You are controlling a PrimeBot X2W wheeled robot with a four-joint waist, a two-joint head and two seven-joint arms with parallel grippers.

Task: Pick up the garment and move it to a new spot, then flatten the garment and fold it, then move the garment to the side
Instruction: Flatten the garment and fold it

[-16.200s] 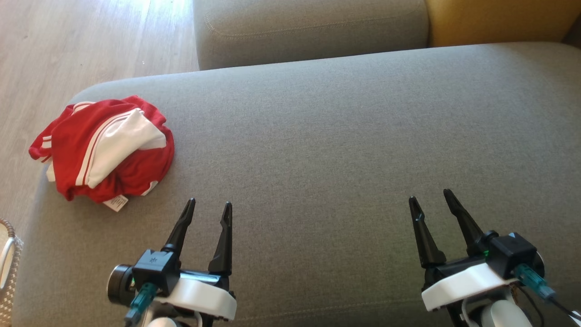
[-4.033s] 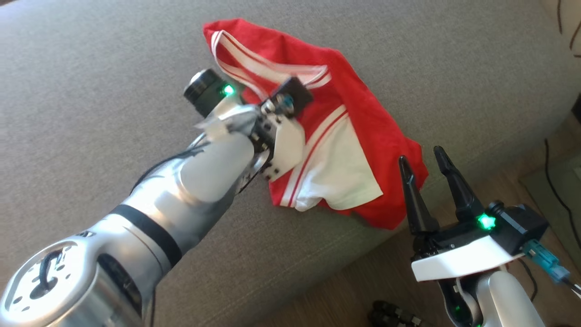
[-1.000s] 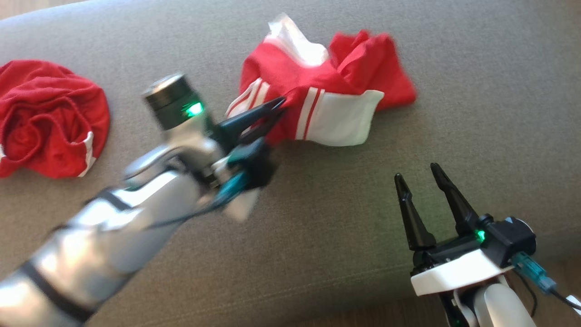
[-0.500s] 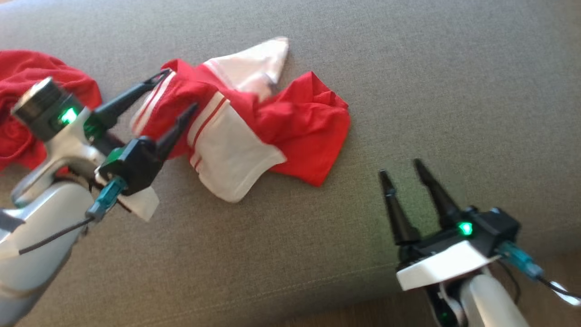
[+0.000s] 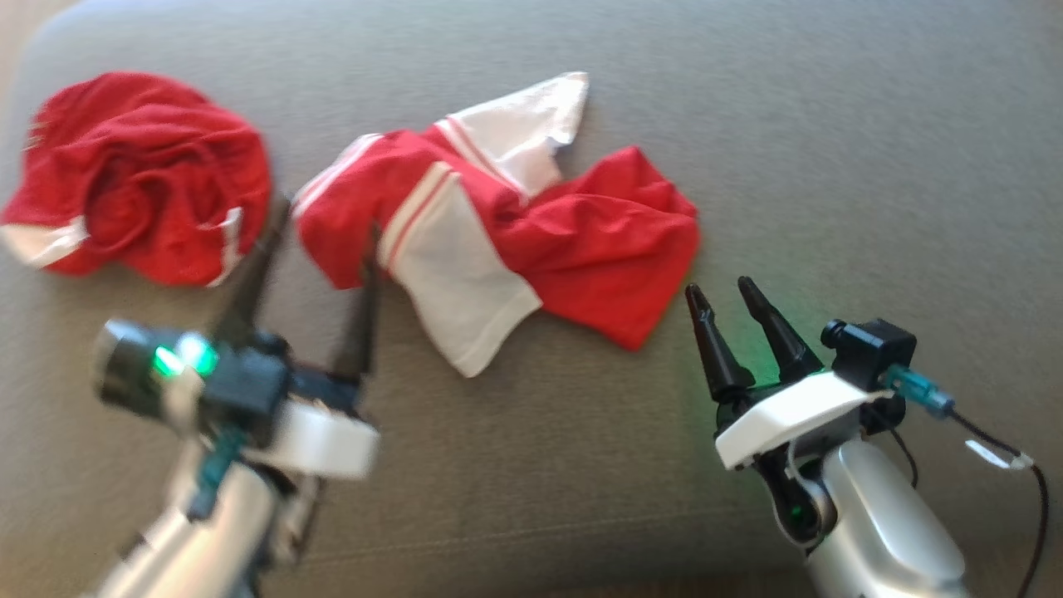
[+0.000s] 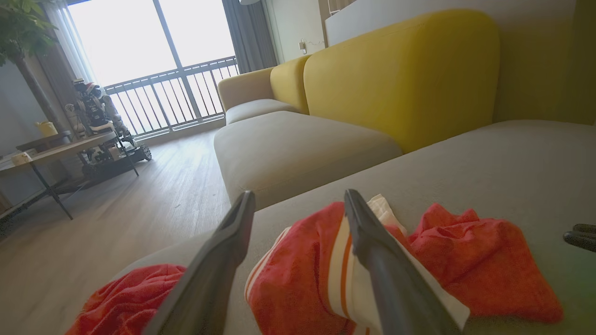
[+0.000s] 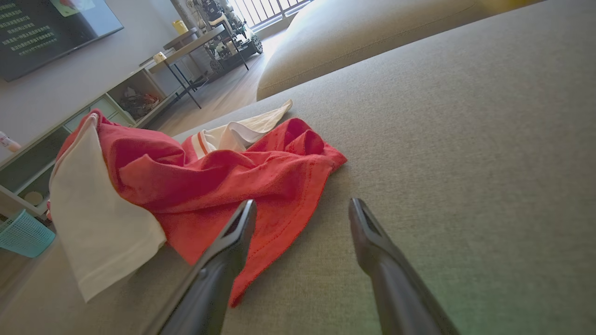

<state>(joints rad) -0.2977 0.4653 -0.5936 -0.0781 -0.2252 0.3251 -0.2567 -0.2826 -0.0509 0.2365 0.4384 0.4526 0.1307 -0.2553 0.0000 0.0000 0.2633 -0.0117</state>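
Lying crumpled on the cushion [image 5: 830, 124], the garment [image 5: 540, 224] seems untouched; left gripper [image 5: 328, 220] and right gripper [image 5: 718, 286] stand spread.

Garment [image 5: 498, 224] at the middle of the sofa seat [image 5: 830, 166]: red, with plain white panels edged by thin red-and-white stripes. Second garment [image 5: 141, 174] near the seat's left edge: red with white trim. Seat: mottled grey weave. Backrest [image 6: 400, 70]: mustard yellow. Floor [image 6: 139, 195]: pale wood planks. Left gripper [image 5: 328, 218] and right gripper [image 5: 717, 286]: black fingers [image 5: 714, 349], white shells, green light on the left. Basket [image 7: 23, 235]: turquoise mesh.
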